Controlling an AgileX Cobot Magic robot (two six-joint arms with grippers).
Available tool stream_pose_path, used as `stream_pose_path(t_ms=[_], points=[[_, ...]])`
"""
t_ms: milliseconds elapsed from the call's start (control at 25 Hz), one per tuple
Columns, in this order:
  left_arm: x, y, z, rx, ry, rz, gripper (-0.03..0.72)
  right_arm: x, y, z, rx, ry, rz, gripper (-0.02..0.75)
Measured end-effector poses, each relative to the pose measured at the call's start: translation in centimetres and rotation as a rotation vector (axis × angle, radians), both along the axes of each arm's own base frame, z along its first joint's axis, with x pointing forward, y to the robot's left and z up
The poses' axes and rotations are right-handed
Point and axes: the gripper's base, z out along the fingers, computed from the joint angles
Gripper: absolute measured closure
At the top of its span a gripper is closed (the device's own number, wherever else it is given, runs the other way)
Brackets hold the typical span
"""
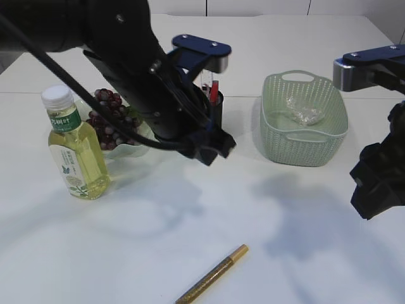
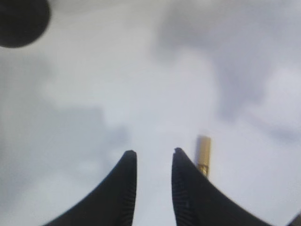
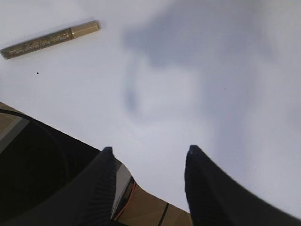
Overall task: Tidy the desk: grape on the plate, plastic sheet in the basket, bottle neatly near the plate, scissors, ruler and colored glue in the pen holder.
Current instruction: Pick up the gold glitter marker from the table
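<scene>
My left fingers (image 2: pixel 154 162) are slightly spread and empty above the tabletop (image 1: pixel 304 240); I should lower squarely over the glue (image 1: pixel 212 275), straddling it crosswise.

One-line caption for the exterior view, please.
Left hand hovers empty near the pen holder; gold glue pen lies alone on the table.
</scene>
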Motion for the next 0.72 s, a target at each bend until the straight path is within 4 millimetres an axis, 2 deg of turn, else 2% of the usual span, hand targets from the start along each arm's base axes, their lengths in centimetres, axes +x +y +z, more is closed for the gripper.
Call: stream_pose_path(t_ms=[160, 360, 720], points=[[-3.2, -1.8, -0.4, 0.077, 0.066, -0.1, 0.491, 0.0, 0.0, 0.0, 0.004, 0.002, -0.001, 0.356], [-4.4, -2.1, -0.9, 0.111, 0.149, -0.119, 0.485, -0.1, 0.0, 0.1, 0.008, -0.002, -0.001, 0.356], [-5.4, -3.5, -7.6, 0.269, 0.371, -0.135, 0.459, -0.6, -0.2, 0.8, 0.019, -0.029, 0.007, 0.356]])
